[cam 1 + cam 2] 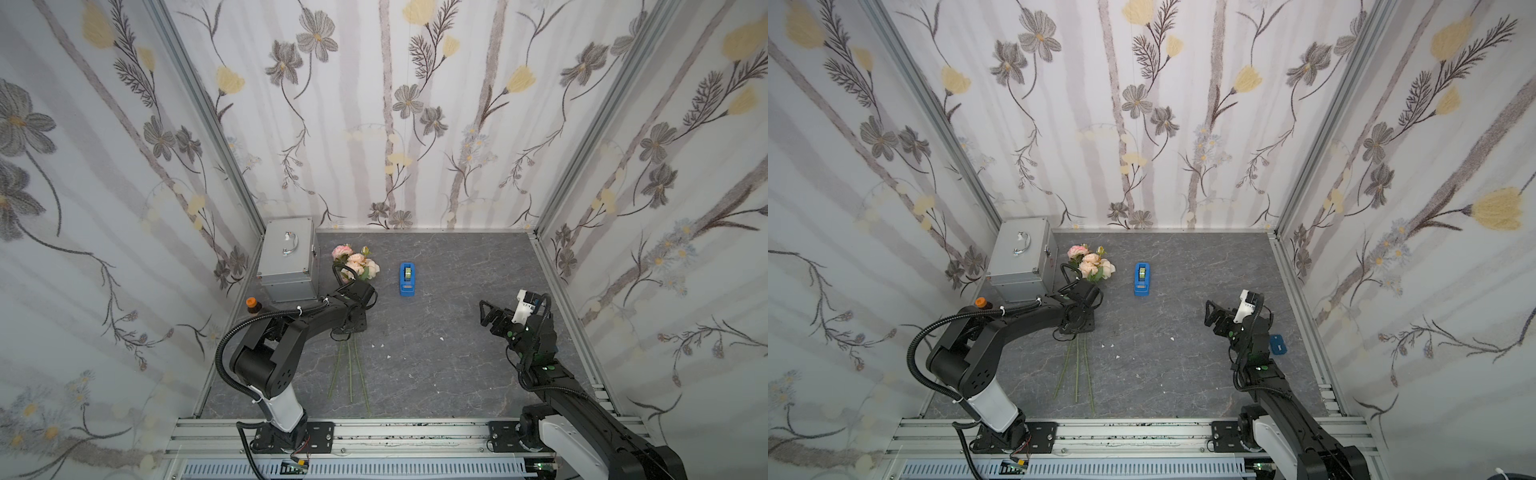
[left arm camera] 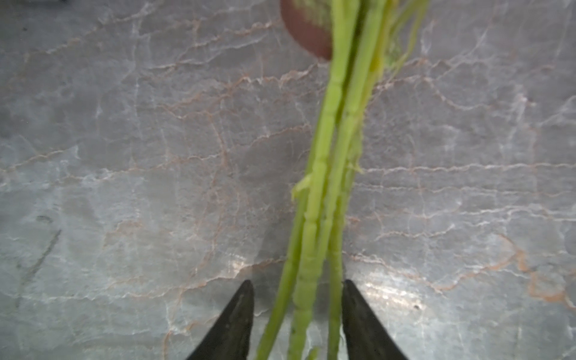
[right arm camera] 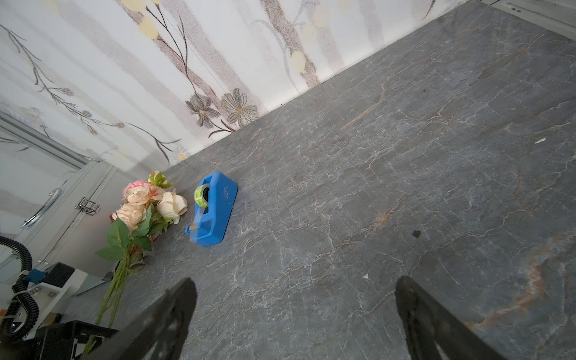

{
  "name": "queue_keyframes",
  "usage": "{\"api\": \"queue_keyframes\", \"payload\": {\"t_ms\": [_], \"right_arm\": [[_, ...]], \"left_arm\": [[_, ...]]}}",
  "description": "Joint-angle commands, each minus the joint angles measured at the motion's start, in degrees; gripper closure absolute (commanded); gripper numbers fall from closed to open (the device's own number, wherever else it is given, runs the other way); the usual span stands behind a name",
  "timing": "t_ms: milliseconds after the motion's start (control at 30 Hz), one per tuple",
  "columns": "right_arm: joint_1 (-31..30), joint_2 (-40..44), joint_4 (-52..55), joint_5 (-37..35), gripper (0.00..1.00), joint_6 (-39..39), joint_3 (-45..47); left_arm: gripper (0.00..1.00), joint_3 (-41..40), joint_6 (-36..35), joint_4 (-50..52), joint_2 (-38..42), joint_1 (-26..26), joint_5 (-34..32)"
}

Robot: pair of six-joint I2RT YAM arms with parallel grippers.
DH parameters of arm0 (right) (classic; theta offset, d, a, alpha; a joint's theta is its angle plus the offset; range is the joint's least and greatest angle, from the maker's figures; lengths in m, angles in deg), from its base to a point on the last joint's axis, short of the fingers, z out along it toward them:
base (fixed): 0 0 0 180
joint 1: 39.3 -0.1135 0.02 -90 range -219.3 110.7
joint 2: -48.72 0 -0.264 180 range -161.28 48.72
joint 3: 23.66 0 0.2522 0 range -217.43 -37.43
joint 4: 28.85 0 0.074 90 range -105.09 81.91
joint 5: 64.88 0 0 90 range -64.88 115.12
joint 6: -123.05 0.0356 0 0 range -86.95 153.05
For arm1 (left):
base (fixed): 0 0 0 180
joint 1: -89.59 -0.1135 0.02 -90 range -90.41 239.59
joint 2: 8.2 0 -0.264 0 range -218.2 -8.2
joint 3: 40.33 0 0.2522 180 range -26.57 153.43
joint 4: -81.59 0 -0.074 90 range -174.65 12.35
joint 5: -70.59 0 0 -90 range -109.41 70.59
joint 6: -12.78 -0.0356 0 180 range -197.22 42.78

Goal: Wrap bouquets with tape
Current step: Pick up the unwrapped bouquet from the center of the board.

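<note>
Table: a grey stone-look top. Everything lies on it.
Silver case: it stands in the far corner on the left arm's side, just beside the flowers. It is not part of the job.
Left gripper: it is low over the green stems, with a finger on each side of the bunch, close in. One finger looks to touch a stem. By the other there is a thin gap. I cannot tell if it squeezes yet. I think the step is grabbing the bunch.
Right gripper: its fingers are wide apart with nothing in them. It hangs above the table, well apart from the tape and facing it. I think it must go to the tape next and pull a piece out, while the left one holds the bunch tight.
Bouquet: pink and cream roses lie flat, heads toward the back wall.
Stems: they run toward the front rail and spread at the ends, so they need pinching together.
Blue dispenser: it sits near the flower heads, not touching them.
Tape roll: it sits in the dispenser. The right wrist view shows its yellow-green side best.
Small blue thing: it shows in a top view beside the right arm. The wrist views miss it.
Finger gap: only the left wrist view shows it. In both top views the wrist hides the fingers.
</note>
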Motion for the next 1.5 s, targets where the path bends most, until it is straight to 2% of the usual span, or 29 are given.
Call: {"api": "queue_keyframes", "payload": {"t_ms": [0,133,200,500,633,833,967,1133,1233,1333,1467], "right_arm": [[-0.1,0.1,-2.9,0.5,0.00,0.3,0.3],[-0.1,0.3,-3.3,0.8,0.00,0.4,0.5],[-0.1,0.2,-3.7,1.5,0.00,0.2,0.5],[-0.4,1.1,-3.8,0.2,0.00,-0.2,0.9],[-0.5,1.5,-3.9,0.4,0.00,-0.2,1.1],[-0.5,2.1,-3.7,-0.6,0.00,-0.3,1.3],[-0.5,2.3,-4.0,-0.5,0.00,-0.4,1.5],[-0.5,2.4,-4.3,0.1,0.00,-0.4,1.5],[-0.5,3.5,-4.1,0.4,0.00,-0.2,1.4],[-0.5,6.0,2.5,-1.0,0.00,0.8,-1.9],[-0.5,11.7,11.0,-7.4,0.00,3.3,-4.5]], "left_arm": [[0.65,-0.7,0.2,3.7,-0.5,-0.1,0.2],[0.75,-0.9,-0.2,4.2,-0.2,-0.1,-0.6],[0.76,-0.7,-0.5,4.3,0.1,-0.2,-0.7],[1.00,0.7,-4.4,5.7,3.4,-0.3,-1.3],[1.00,1.8,-6.7,8.2,5.7,-0.4,-2.5],[1.00,2.5,-10.0,11.4,13.7,-0.3,-2.0],[1.00,4.5,-12.0,14.7,19.8,0.2,0.0],[1.00,7.9,-16.2,18.8,25.9,0.6,7.3],[1.00,9.4,-20.7,20.3,31.2,1.9,11.3],[1.00,9.6,-28.5,21.3,34.5,4.8,14.2],[1.00,8.8,-38.7,21.9,35.5,10.4,11.9]]}}
